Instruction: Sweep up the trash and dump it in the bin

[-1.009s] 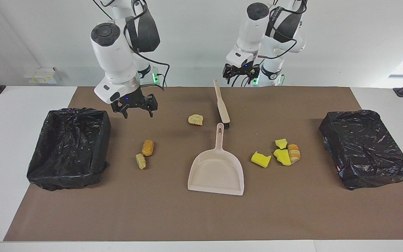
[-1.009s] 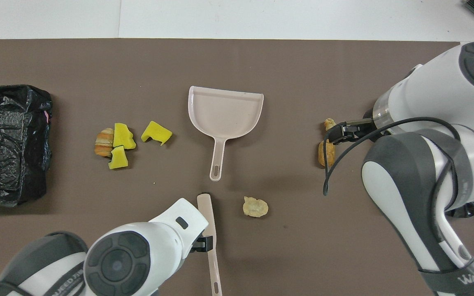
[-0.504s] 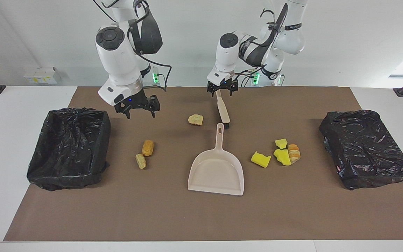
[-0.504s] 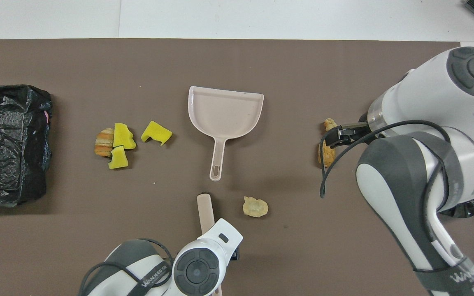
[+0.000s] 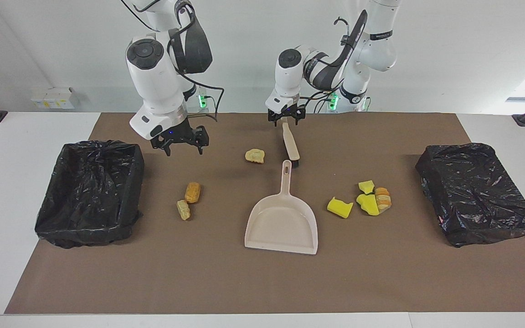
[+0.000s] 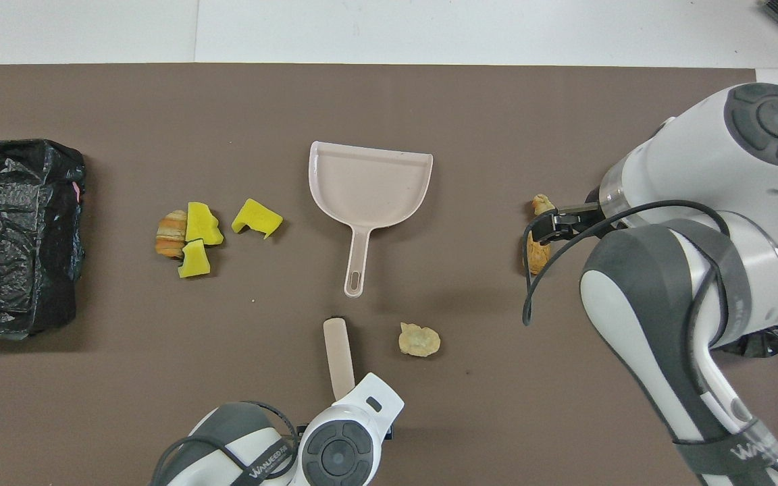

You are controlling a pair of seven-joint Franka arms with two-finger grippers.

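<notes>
Over brush (image 5: 290, 142) handle, L gripper (image 5: 284, 119) straddles; R gripper (image 5: 178, 145) open, empty.

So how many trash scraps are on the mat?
7. Four clustered toward the left arm's end, two toward the right arm's end, one pale piece beside the brush. None visibly hidden.

2 white arms with dark grey joint caps are wearing black padded sleeves, trailing black cables, showing "WANJEED" lettering.
</notes>
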